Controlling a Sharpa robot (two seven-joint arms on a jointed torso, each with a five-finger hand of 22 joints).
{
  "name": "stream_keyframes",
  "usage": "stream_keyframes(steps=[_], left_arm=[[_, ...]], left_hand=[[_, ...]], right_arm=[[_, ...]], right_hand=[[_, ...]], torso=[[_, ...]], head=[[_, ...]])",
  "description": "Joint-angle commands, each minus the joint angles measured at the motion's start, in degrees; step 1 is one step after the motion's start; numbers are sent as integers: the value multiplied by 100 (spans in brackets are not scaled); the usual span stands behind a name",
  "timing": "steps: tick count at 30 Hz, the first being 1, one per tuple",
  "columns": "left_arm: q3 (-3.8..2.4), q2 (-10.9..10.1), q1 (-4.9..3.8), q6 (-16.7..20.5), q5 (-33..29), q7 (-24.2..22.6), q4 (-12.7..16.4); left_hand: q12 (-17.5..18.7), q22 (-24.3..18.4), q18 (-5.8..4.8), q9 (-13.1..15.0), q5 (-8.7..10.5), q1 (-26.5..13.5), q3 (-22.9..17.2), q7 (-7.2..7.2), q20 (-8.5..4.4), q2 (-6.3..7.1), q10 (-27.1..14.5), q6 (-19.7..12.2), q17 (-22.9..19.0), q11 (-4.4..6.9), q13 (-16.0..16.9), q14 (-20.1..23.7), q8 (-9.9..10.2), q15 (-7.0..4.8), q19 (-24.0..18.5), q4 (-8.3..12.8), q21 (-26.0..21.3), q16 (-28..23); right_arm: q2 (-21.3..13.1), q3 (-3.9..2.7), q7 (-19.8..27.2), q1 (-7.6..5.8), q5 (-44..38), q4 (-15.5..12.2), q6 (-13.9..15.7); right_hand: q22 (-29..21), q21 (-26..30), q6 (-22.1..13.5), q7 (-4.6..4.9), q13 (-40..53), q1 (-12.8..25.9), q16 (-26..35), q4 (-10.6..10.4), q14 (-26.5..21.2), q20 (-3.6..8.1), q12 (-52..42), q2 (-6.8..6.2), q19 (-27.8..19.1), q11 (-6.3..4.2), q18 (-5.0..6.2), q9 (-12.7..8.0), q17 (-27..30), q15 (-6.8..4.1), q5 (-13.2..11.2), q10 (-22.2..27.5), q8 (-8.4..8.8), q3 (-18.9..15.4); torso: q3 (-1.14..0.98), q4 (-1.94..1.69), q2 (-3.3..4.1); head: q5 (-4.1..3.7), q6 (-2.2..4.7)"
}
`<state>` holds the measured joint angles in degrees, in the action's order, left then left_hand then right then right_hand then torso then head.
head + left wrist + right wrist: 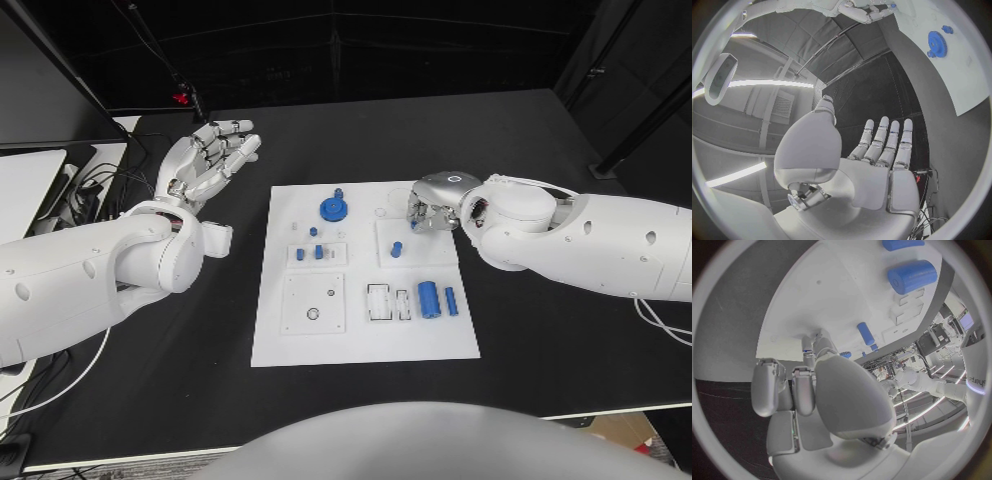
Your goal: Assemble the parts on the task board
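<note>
The white task board (361,335) lies in the middle of the table. On it sit a blue gear (335,209), a few small blue pegs (309,252), a single peg (397,248), and two blue cylinders (428,299) lying side by side. My right hand (436,203) hangs over the board's far right corner, fingers curled down, and holds nothing at its fingertips. In the right wrist view the large cylinder (911,276) and a peg (866,333) lie beyond. My left hand (212,158) is raised left of the board, fingers spread, holding nothing.
Recessed slots and a square plate with a hole (313,304) mark the board's near half. Cables and a pale surface (36,185) lie at the table's left edge. Black table (548,350) surrounds the board.
</note>
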<state>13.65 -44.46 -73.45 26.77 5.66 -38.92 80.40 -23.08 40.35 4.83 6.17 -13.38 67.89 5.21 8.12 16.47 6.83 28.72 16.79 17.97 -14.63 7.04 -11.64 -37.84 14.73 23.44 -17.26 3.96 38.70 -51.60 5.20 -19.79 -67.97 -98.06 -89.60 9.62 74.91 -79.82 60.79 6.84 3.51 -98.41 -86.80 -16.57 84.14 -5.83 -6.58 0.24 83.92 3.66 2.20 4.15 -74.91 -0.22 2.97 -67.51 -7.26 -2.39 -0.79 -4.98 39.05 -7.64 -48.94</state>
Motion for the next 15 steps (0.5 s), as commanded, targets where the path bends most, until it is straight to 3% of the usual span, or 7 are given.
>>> stream_keyframes(steps=[1, 15], left_arm=[[-6, 6, -6, -58, -12, -697, -4], [-6, 2, 0, -71, -12, -675, -29]], left_hand=[[-21, -5, 21, -5, 11, 18, -34, 877, 15, -55, -30, -46, -4, 0, 9, 45, -39, 13, 35, 15, -10, 20], [-130, 2, 21, -20, 22, 27, -84, 878, 15, -139, -79, -63, -66, 0, 3, 66, -89, 14, 60, 19, -4, 95]], right_arm=[[16, 28, 95, 32, 63, -16, -52], [26, 28, 125, 33, 79, -12, -38]], right_hand=[[1024, 7, 55, 4, -1, -67, 18, 1, 482, 24, 36, 1, 42, -8, 47, 10, -978, -21, -26, -62, 11, 51], [1036, -14, 167, 4, 0, -73, 21, -3, 481, 25, 64, -12, 58, -13, 41, 26, -971, -27, -25, -197, -11, 109]], torso=[[0, 4, -1], [-6, -2, -2]], head=[[3, -4], [-8, -6]])
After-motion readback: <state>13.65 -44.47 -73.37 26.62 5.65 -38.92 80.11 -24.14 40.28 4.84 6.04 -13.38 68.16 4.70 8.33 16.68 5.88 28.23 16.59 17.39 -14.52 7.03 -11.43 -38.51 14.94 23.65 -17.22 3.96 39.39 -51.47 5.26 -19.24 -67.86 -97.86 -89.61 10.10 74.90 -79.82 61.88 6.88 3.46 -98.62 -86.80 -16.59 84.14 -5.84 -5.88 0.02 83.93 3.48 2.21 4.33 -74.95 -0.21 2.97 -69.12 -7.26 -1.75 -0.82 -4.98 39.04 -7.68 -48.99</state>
